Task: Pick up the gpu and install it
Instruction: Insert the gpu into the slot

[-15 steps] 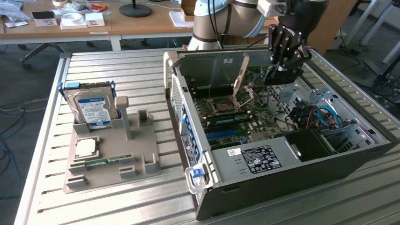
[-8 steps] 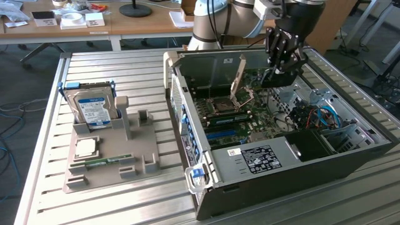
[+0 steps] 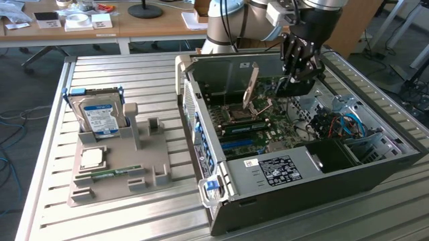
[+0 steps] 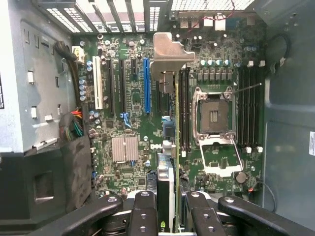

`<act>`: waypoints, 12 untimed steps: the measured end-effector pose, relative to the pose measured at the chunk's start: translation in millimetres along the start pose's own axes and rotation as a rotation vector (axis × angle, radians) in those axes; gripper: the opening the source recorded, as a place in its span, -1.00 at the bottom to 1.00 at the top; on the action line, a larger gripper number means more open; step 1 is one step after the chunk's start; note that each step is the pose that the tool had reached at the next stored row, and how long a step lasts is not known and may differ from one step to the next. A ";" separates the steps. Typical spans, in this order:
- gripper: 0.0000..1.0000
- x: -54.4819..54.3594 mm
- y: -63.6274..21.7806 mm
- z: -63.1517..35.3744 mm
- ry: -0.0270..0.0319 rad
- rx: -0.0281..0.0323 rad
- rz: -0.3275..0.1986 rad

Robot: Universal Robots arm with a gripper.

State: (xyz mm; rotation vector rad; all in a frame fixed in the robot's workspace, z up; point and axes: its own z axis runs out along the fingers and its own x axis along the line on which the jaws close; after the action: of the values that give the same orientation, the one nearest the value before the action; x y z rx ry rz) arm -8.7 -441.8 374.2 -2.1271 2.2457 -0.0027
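The gpu [image 4: 169,177] appears edge-on in the wrist view, a thin card with a silver metal bracket [image 4: 170,51] at its far end. My gripper [image 4: 170,221] is shut on it, one finger pad on each face. The card hangs above the green motherboard [image 4: 128,123], over the black slots just beside the long blue slot [image 4: 146,86]. I cannot tell whether its edge touches a slot. In the exterior view my gripper [image 3: 298,70] reaches down into the open computer case [image 3: 302,201], with the gpu [image 3: 294,89] below it and its bracket [image 3: 251,85] toward the case's back wall.
A grey parts holder [image 3: 117,165] lies at the exterior view's left, with a blue-labelled hard drive [image 3: 100,115], a processor chip [image 3: 92,158] and a RAM stick [image 3: 107,174]. Inside the case sit the open processor socket [image 4: 215,115], the power supply [image 3: 282,168] and cable bundles [image 3: 335,125].
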 end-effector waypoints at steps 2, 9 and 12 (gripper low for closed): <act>-0.46 0.0 0.8 1.1 0.0001 0.0000 0.000; -0.46 0.1 0.9 1.3 0.0001 0.0000 0.000; -0.46 0.3 1.5 5.2 -0.0002 0.0000 0.000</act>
State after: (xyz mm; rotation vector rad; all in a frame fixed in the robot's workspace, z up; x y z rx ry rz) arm -10.0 -441.8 368.9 -2.1268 2.2459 -0.0025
